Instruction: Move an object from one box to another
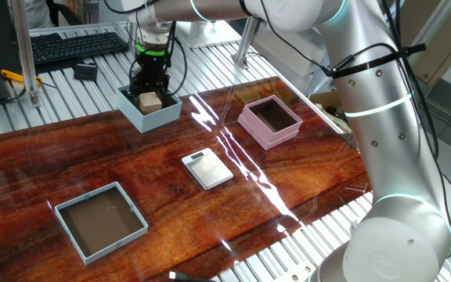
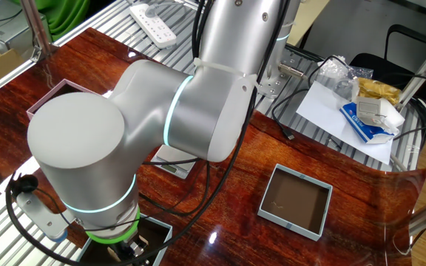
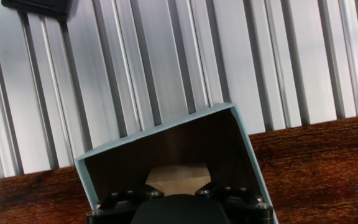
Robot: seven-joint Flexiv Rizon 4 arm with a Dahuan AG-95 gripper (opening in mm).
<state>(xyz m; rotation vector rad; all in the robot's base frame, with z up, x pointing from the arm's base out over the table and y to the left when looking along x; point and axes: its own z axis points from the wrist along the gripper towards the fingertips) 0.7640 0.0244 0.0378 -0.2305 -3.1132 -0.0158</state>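
Note:
The small tan wooden cube (image 1: pixel 150 100) lies inside the pale blue box (image 1: pixel 163 114) at the table's far edge. My gripper (image 1: pixel 148 84) hangs straight over that box, reaching down inside its walls just above the cube. In the hand view the cube (image 3: pixel 178 175) shows between and below the two dark fingertips (image 3: pixel 155 193), which stand apart, inside the pale blue box (image 3: pixel 244 146). The gripper (image 3: pixel 178 191) looks open with nothing gripped. The pink box (image 1: pixel 270 122) stands empty to the right. In the other fixed view the arm hides most of the gripper and the cube.
A flat silver scale (image 1: pixel 207 168) lies mid-table. A wider, shallow blue-grey tray (image 1: pixel 100 220) sits at the front left. A keyboard (image 1: pixel 77 45) and a small black item (image 1: pixel 85 71) lie on the ribbed metal surface behind the box. The arm's large body (image 1: pixel 382 117) rises at the right.

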